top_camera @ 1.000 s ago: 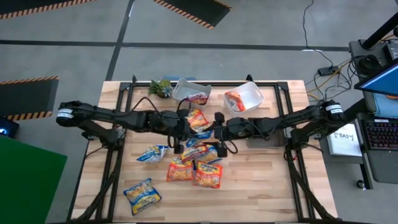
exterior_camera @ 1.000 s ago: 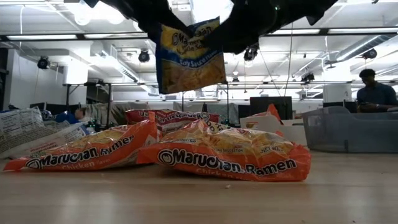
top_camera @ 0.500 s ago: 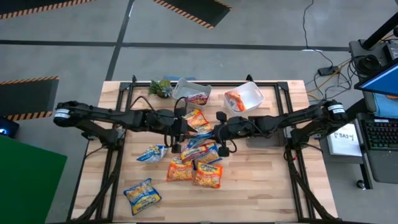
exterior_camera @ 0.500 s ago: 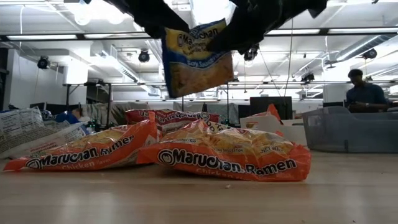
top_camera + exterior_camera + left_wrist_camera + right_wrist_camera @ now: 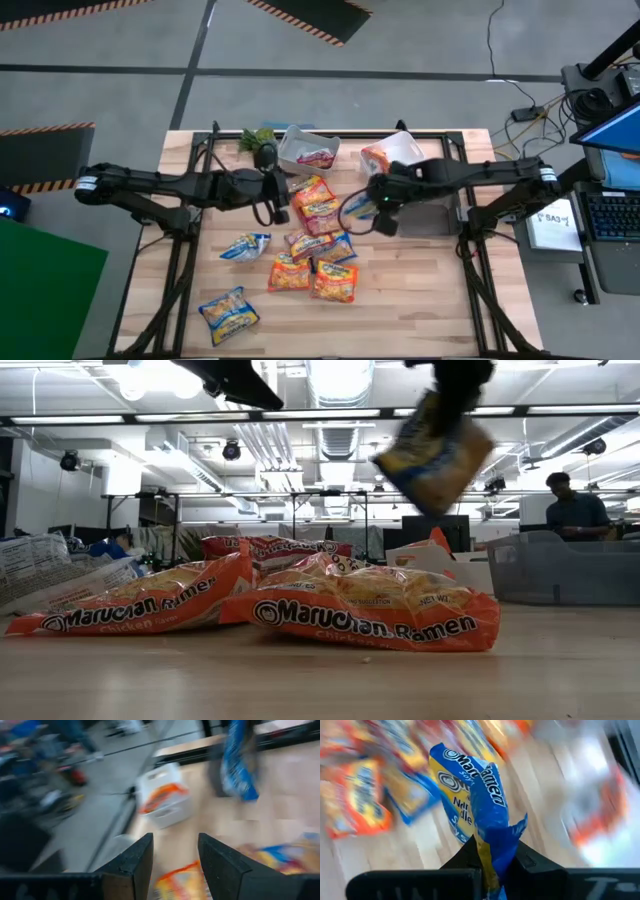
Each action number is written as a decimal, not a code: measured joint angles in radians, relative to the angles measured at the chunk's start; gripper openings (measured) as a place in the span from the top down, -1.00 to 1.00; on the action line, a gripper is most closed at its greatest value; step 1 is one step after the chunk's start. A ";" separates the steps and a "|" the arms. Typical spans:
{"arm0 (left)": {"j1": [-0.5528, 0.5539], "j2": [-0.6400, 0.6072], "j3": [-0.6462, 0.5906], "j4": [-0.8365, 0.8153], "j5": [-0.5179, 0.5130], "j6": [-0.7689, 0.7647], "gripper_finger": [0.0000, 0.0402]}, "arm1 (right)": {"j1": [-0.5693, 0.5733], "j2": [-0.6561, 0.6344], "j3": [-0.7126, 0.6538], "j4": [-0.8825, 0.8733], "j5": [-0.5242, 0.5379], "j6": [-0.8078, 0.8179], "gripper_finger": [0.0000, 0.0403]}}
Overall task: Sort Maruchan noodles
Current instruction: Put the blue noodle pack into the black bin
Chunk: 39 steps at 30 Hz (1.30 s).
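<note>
Toward the top of the high view we see a small green plant (image 5: 257, 138) beside two clear tubs (image 5: 307, 146) (image 5: 398, 152) on the wooden table (image 5: 420, 290), and a person (image 5: 572, 510) stands far right in the low view

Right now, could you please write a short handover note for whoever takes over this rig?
Right gripper: shut on a blue-yellow packet, held in the air over the table's middle.
Left gripper: open, empty, left of the pile.
Done: one pink-red packet in the left tub, one orange packet in the right tub.
Left: the central pile and two blue-yellow packets, one at and one at, lie unsorted.
</note>
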State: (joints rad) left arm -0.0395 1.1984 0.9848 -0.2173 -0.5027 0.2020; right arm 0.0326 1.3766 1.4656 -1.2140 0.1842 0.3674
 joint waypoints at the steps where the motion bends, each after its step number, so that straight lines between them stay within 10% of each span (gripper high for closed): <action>1: 0.000 0.000 0.000 0.000 -0.047 -0.001 0.31 | -0.011 0.000 0.015 -0.076 0.000 0.069 0.88; 6: 0.000 0.005 0.000 0.005 -0.217 -0.004 0.31 | -0.057 0.000 0.032 -0.353 -0.012 0.400 0.88; 16: 0.001 0.024 0.000 -0.019 -0.232 -0.039 0.31 | -0.131 -0.038 -0.023 -0.355 -0.210 0.666 0.89; 39: 0.001 0.040 -0.006 -0.048 -0.231 -0.040 0.30 | -0.389 -0.108 -0.119 -0.356 -0.348 0.590 0.89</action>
State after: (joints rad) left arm -0.0387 1.2388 0.9791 -0.2652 -0.7340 0.1623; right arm -0.3565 1.2689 1.3469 -1.5698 -0.1642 0.9571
